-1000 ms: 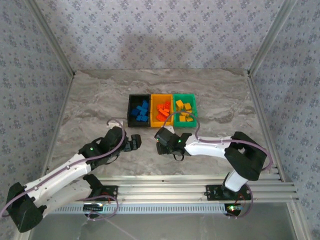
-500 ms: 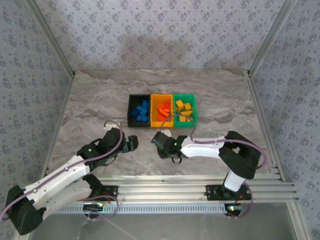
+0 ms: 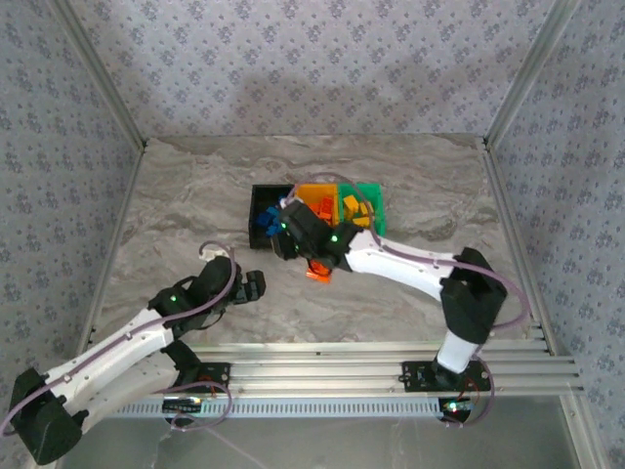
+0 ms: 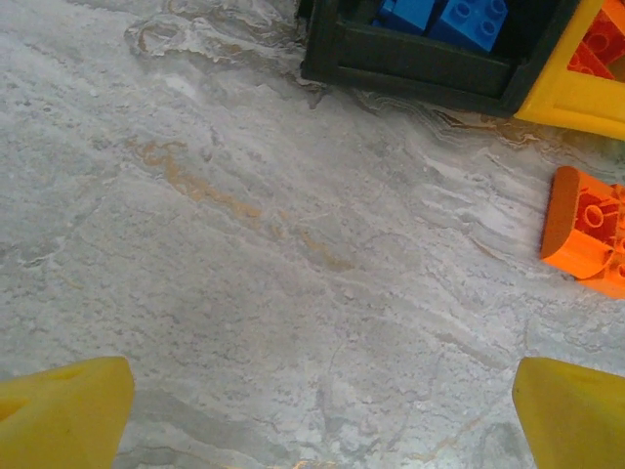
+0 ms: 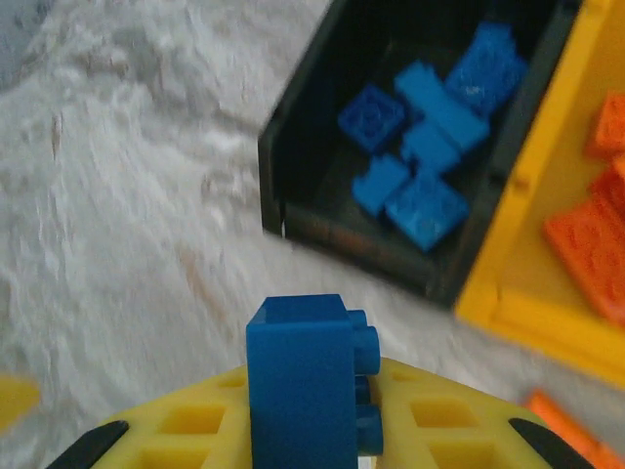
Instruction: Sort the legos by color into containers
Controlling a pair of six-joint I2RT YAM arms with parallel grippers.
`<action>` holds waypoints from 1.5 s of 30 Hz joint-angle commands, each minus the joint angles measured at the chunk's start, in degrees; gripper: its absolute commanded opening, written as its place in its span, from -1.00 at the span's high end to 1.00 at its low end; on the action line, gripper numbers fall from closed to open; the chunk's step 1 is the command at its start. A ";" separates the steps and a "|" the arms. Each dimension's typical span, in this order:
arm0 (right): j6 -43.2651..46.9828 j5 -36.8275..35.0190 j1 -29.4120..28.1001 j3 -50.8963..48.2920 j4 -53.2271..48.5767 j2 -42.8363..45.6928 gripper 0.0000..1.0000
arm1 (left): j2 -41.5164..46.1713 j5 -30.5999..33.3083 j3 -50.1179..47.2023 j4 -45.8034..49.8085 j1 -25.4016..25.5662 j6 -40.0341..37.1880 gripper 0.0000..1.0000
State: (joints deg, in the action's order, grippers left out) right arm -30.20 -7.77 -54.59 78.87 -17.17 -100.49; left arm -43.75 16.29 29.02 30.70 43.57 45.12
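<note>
My right gripper (image 5: 308,435) is shut on a blue lego (image 5: 301,381), held just short of the black container's (image 5: 293,147) near left corner. Several blue legos (image 5: 420,147) lie inside that container. In the top view the right gripper (image 3: 277,234) hovers over the black container's (image 3: 258,200) front edge, beside the orange container (image 3: 312,190). One orange lego (image 3: 317,273) lies on the table in front of the containers and appears again as the orange lego (image 4: 586,230). My left gripper (image 4: 317,420) is open over bare marble, left of that brick.
Orange legos (image 5: 591,234) fill the orange container (image 5: 522,264), and yellow legos (image 3: 354,211) lie in the green one. The right arm (image 3: 391,259) stretches across the table's middle. Metal frame rails (image 3: 391,357) border the near edge.
The right gripper closed on the blue lego and swung up and left to the black container. An orange lego now shows on the table. The left arm drew back slightly.
</note>
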 commanded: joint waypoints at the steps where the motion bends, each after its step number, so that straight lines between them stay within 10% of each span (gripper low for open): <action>1: 4.26 1.14 2.04 6.41 -1.36 -7.13 0.41 | 1.92 -0.53 -0.49 1.80 -0.38 0.77 -0.99; 10: 8.72 -0.57 5.21 20.72 3.25 -19.99 0.30 | 3.31 -1.52 -0.99 2.88 -0.45 0.71 -0.99; 18: 9.21 -1.74 5.90 20.72 7.95 -19.45 -0.40 | 3.49 -2.03 -1.24 1.75 -0.58 0.25 -0.99; 28: 5.36 -6.72 5.43 -1.52 15.94 1.12 -0.56 | -4.43 -6.24 2.28 -6.07 -0.37 -3.86 -0.99; 45: -5.43 -14.39 5.49 -34.40 8.62 34.30 -0.64 | -48.28 -1.79 25.50 -16.21 6.97 -12.89 -0.62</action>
State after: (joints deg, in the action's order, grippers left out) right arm -33.50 -18.96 -49.04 46.11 -6.15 -69.78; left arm -88.77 12.62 51.48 15.55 50.37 34.20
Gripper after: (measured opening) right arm 0.818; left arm 0.825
